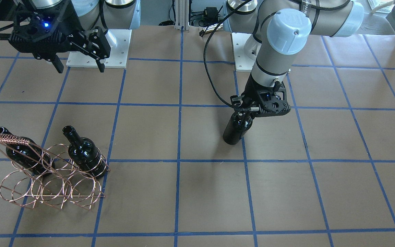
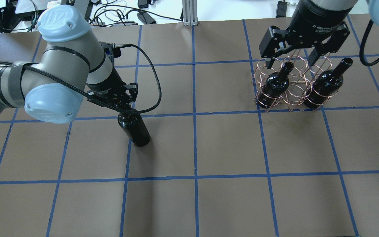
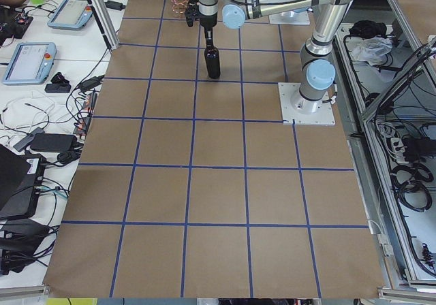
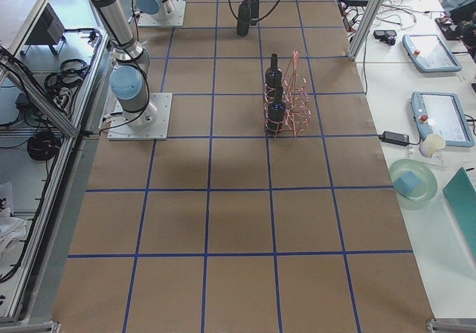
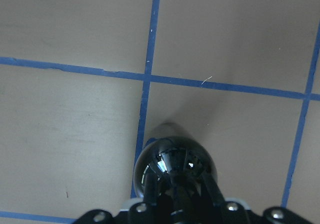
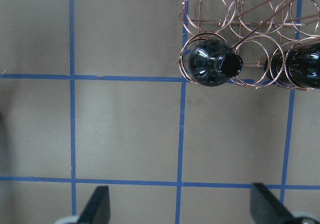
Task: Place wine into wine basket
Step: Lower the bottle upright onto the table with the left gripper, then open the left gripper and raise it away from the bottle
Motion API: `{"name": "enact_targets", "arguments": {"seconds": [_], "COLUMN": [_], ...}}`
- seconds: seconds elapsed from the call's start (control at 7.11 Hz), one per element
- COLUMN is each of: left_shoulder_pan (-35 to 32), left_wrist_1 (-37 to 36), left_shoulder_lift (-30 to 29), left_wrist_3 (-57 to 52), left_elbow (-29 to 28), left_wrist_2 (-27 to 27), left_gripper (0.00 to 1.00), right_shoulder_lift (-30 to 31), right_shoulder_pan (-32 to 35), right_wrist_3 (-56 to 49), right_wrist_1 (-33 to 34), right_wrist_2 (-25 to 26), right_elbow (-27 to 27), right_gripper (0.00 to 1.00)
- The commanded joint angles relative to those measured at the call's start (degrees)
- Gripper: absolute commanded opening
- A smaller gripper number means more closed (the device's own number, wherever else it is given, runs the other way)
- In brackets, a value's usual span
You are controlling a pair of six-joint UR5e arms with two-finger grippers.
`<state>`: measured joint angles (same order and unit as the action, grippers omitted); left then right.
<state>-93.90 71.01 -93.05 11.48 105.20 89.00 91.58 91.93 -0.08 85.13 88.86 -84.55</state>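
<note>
Clamps left gripper [image 1: 243,115] on neck of glossy black glass wine bottle [image 1: 234,133], to leave it standing on table away from copper-coloured wire wine basket [image 1: 7,138]; holds right gripper [image 2: 291,62] spread above it.

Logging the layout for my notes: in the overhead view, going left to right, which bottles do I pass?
The wine in the left gripper → left bottle in the wine basket → right bottle in it.
</note>
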Motion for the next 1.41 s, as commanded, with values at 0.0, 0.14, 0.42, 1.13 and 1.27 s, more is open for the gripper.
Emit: {"name": "enact_targets", "arguments": {"seconds": [0.0,0.14,0.42,1.13,1.27], "left_shoulder_pan": [-0.05,-0.23,-0.49,8.52,12.47], "left_wrist_1": [0.09,0.53,2.73,15.59,17.48], "left_shoulder_lift": [-0.12,-0.03,0.50,1.11,1.55], "left_wrist_3": [0.03,0.03,0.03,-8.09,-11.19], "left_elbow": [0.01,0.01,-0.26,-19.28,-21.24], "left_wrist_2": [0.39,0.47,0.47,1.70,1.62], "left_gripper": [0.83,1.00,1.00,1.00,1.00], "right_shoulder_lift": [0.00,0.00,0.00,0.00,0.00], "right_shoulder_pan": [0.00,0.00,0.00,0.00,0.00], "right_wrist_3": [-0.01,-0.01,-0.09,-0.18,-0.18], "right_wrist_1": [-0.05,0.04,-0.05,-0.05,-0.05], "right_wrist_2": [-0.01,-0.01,0.08,0.26,0.26], "right_elbow": [0.00,0.00,0.00,0.00,0.00], "right_gripper": [1.00,1.00,1.00,1.00,1.00]}}
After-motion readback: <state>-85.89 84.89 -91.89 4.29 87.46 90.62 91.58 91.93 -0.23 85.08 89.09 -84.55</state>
